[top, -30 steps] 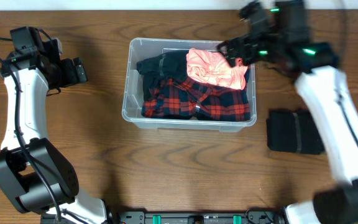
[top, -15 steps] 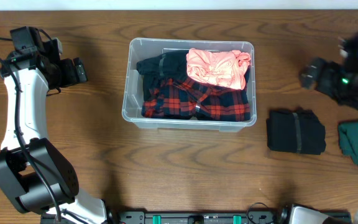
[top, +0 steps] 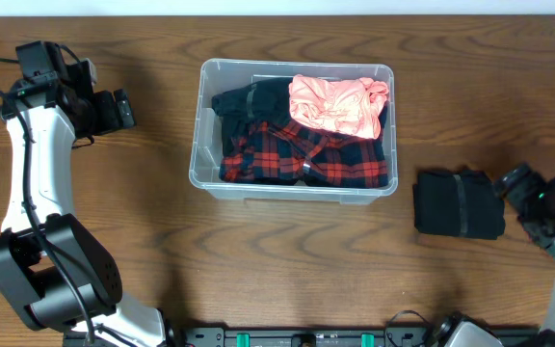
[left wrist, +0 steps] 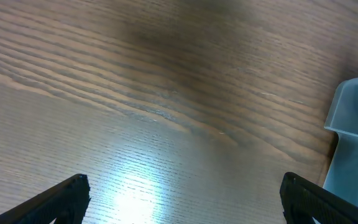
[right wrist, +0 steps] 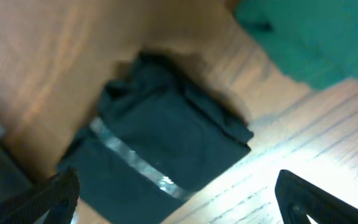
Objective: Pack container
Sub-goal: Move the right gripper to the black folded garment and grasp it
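The clear plastic container (top: 198, 145) stands at the table's middle back, holding a black garment (top: 247, 100), a red plaid shirt (top: 326, 154) and a pink garment (top: 338, 103). Its corner shows in the left wrist view (left wrist: 355, 137). A folded black garment with a grey band (top: 457, 203) lies on the table right of the container; it also shows in the right wrist view (right wrist: 160, 149). My right gripper (top: 520, 188) is open just right of it, above the table. My left gripper (top: 118, 109) is open and empty, left of the container.
A folded dark green garment (right wrist: 316, 37) lies beyond the black one in the right wrist view; the right arm hides it in the overhead view. The wooden table (top: 287, 260) fills the scene.
My right arm has swung from above the container's back right corner out to the right and down to the table's right edge beside the folded black garment. The left arm has not moved.
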Controlling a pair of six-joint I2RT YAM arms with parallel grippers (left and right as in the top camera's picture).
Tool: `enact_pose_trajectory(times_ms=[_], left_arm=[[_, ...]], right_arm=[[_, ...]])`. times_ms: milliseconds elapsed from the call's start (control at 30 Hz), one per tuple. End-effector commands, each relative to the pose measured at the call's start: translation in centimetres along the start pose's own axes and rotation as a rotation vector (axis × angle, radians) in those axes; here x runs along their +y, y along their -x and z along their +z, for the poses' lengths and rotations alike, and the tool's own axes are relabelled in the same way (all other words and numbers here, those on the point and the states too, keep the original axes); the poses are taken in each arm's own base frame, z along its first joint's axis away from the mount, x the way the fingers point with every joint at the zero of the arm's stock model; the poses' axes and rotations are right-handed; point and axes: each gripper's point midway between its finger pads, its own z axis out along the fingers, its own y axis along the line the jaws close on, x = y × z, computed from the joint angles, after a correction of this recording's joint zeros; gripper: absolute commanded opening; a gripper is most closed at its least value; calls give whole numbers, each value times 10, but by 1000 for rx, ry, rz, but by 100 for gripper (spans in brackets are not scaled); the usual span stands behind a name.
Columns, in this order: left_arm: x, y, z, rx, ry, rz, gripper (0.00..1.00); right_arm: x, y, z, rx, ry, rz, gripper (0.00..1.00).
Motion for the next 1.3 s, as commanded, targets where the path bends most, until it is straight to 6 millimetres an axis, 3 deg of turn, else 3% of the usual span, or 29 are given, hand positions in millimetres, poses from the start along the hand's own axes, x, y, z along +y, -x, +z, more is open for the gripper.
enact_pose_trajectory(times_ms=[0,567,800,967,1133,1267], left_arm=[[-1,-1,3,7,-6,5,98],[-1,-1,3,7,-6,5,98],[-1,-1,3,8,-6,6,98],[-1,-1,3,8,-6,6,98],[-1,-1,3,8,-6,5,98],[-1,-1,3,8,-6,5,98]], right_arm=[[-6,-9,15,-3,14,-9,96],[-23,-9,74,-39,-13,-70,79],[-28,-19,91,25,-22,-61,49],[-29,-23,97,47,-27,-60,34],[-26,-22,98,41,-12,-64,1],[-11,-18,97,32,70,-84,1]])
